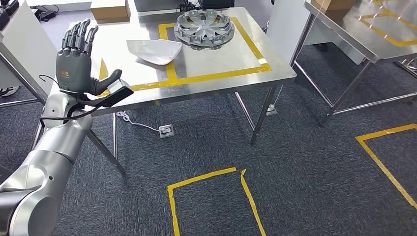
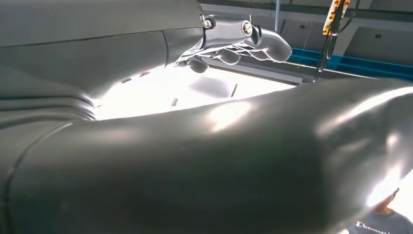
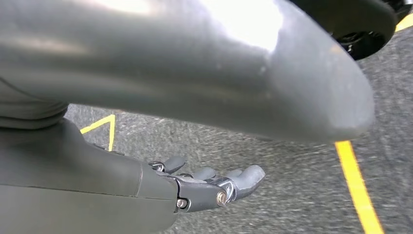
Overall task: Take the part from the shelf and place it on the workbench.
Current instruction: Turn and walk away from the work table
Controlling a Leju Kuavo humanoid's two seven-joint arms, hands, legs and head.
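Fingers (image 1: pixel 77 35) of our left hand (image 1: pixel 74 61) stand straight up and slightly fanned, thumb out to the side, holding nothing; the hand is raised at the near left corner of the shiny steel workbench (image 1: pixel 211 59). In the left wrist view we see the same dark fingers (image 2: pixel 234 41) extended, nothing between them, under bright ceiling light, with a person's grey shirt (image 2: pixel 377 224) at one corner.

On the workbench, yellow tape (image 1: pixel 216 74) marks out a rectangle. A pale grey, curved, shell-like plastic part (image 1: pixel 155 50) lies across the rectangle's left line, tilted on its rounded underside. Just beside it, inside the rectangle toward the far edge, lies a round silver spoked wheel cover (image 1: pixel 204 28), flat on the steel. A brown cardboard box (image 1: pixel 110 10) sits at the far left of the bench.

On the dark grey carpet (image 1: pixel 295 162) before the bench, more yellow tape (image 1: pixel 211 189) forms an open square. A second steel table (image 1: pixel 364 24) stands to the right.

In the right wrist view our right hand (image 3: pixel 195 187) hangs over the carpet, fingers (image 3: pixel 243 178) loosely extended, apart from the thumb, empty.
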